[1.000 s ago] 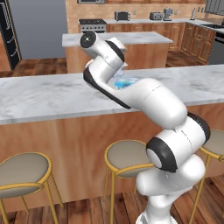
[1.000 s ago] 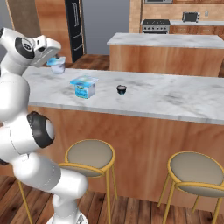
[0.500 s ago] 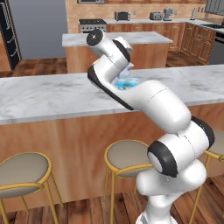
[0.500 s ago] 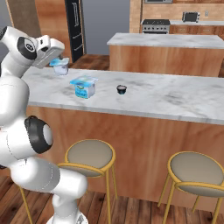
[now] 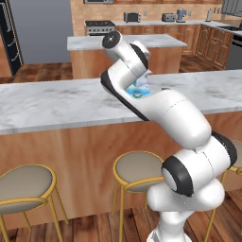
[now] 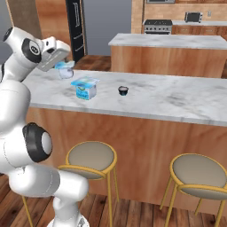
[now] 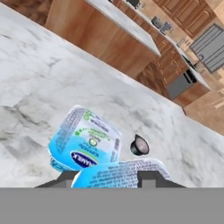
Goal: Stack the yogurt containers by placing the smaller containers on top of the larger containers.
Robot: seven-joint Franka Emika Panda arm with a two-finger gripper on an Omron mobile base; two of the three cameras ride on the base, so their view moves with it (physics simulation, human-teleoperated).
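My gripper (image 6: 62, 66) is up in the air above the marble counter (image 6: 177, 99), and it is closed around the small yogurt cup (image 6: 66, 71). The small yogurt cup hangs just under my hand and does not touch the counter. Looking along my hand, the foil top of the small yogurt cup (image 7: 120, 174) sits right between my two dark fingertips (image 7: 148, 178), so my grip is narrow and full. The big yogurt cup (image 6: 85, 88) stands upright on the counter. It is light blue with a blue label and a wide rim. The small yogurt cup is near the big yogurt cup, higher up and off to one side of it, toward the dark fridge (image 6: 74, 26). The two cups are not touching. From my hand, the big yogurt cup (image 7: 84, 141) shows just past the small one. A little dark bowl (image 6: 123, 90) sits on the counter near the big yogurt cup, on the side away from my gripper. In the view from my left, my arm covers most of the cups, and a bit of blue (image 5: 138, 90) peeks out beside it.
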